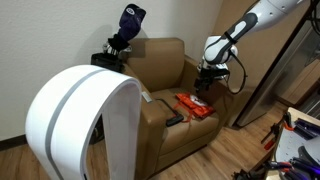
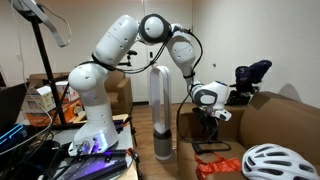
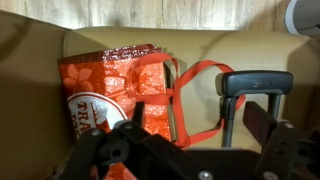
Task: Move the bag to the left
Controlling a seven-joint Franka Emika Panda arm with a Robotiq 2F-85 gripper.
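On brown leather armchair [image 1: 160, 65]: small flat orange-red crinkly shopping bag [image 1: 196, 105], beside black handle [image 1: 175, 120]. Just above: Robotiq gripper [image 1: 206, 86], fingers spread, empty. Around: wooden floor [image 1: 20, 160], beige wall [image 1: 60, 30].

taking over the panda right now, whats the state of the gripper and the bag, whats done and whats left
Gripper: open and empty, hovers above the bag without touching it.
Bag: lies flat on the brown armchair. In the wrist view a red strap loops from it toward a black handle beside it.
Done: gripper is lined up over the bag; no grasp yet.
Left: lower, close on the bag, carry it left, release. The strap might snag on the handle, so lift slowly.
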